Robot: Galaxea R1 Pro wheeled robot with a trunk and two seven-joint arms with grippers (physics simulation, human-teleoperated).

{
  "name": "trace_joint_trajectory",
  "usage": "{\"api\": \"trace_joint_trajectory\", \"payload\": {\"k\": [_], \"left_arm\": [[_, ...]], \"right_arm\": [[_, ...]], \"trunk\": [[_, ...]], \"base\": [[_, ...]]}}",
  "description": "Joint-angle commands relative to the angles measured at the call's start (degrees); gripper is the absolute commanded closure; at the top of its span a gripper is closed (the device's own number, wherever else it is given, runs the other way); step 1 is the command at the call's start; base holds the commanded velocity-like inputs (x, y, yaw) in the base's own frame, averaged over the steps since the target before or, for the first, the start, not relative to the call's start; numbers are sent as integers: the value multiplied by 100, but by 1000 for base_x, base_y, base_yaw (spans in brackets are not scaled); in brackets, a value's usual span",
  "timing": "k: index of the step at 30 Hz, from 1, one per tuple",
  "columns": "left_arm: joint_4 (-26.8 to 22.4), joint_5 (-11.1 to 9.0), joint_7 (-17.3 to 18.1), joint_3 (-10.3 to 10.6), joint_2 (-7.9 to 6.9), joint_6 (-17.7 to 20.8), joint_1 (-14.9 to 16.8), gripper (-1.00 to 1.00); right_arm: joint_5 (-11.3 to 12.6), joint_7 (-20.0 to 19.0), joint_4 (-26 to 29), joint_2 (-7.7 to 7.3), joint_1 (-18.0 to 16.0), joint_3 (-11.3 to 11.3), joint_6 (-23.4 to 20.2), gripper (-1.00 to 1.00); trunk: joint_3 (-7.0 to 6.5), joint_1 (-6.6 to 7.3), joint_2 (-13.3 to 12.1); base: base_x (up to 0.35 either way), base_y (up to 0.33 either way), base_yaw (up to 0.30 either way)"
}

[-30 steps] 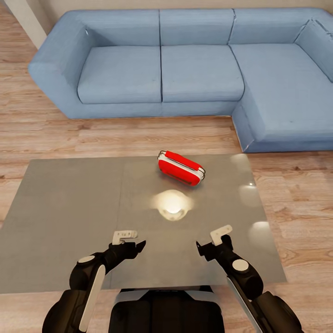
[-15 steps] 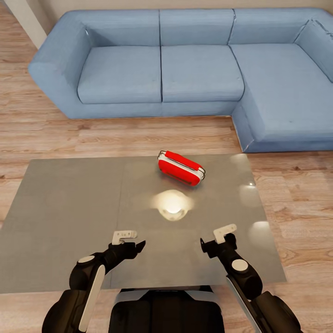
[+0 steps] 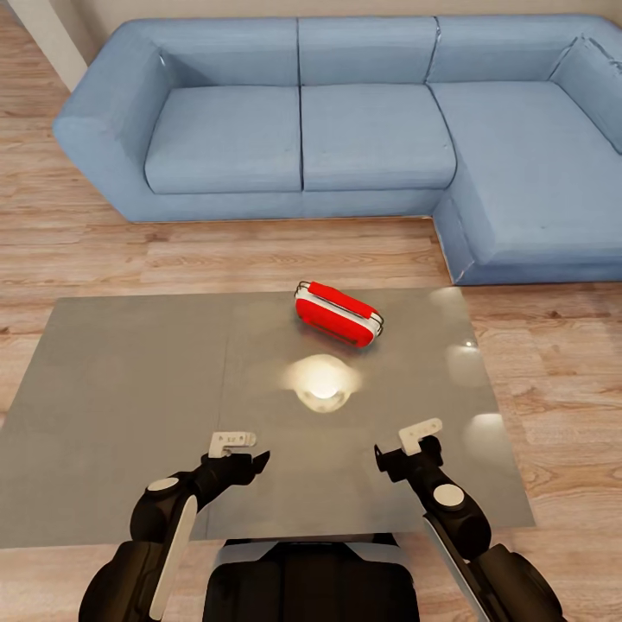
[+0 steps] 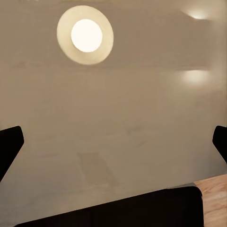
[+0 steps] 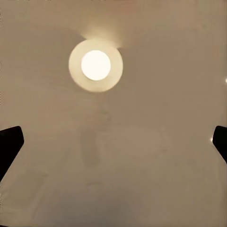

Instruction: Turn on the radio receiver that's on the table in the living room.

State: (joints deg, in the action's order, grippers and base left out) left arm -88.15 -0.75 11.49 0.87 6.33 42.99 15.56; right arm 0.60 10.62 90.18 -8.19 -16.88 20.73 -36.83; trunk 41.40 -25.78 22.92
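— How do the jaws stand?
— Left gripper point(image 3: 231, 443) and right gripper point(image 3: 421, 430) both spread wide, empty, hovering over the glossy grey surface point(image 3: 130, 406).
— And the radio receiver point(image 3: 338, 313)?
— Toward 12 o'clock from the grippers, well apart, near the far edge: red, rounded, white-trimmed. No readable writing.
— Beyond it?
— A blue fabric sofa point(image 3: 345, 130) on a plank floor point(image 3: 216, 255).

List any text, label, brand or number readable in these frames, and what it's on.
None can be read.
Radio: red shell and white trim, no lettering visible in the head view; its dial face does not show.
Table: plain grey top bearing lamp glare, no markings.
Sofa: plain blue fabric, no tag or label.
Left gripper and right gripper: white plates with small dark marks, too small to read.
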Motion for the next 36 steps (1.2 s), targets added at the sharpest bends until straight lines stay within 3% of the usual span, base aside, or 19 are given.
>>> {"api": "trace_joint_trajectory", "payload": {"k": [1,36], "left_arm": [[0,2,1,0,0,0,0,-100],[0,5,20,1,0,-7,0,-100]], "right_arm": [[1,-12,0,-6,0,0,5,-100],[2,-104,0,-16,0,-112,158,-100]], "trunk": [[0,0,0],[0,0,0]], "base": [[0,0,0],[0,0,0]]}}
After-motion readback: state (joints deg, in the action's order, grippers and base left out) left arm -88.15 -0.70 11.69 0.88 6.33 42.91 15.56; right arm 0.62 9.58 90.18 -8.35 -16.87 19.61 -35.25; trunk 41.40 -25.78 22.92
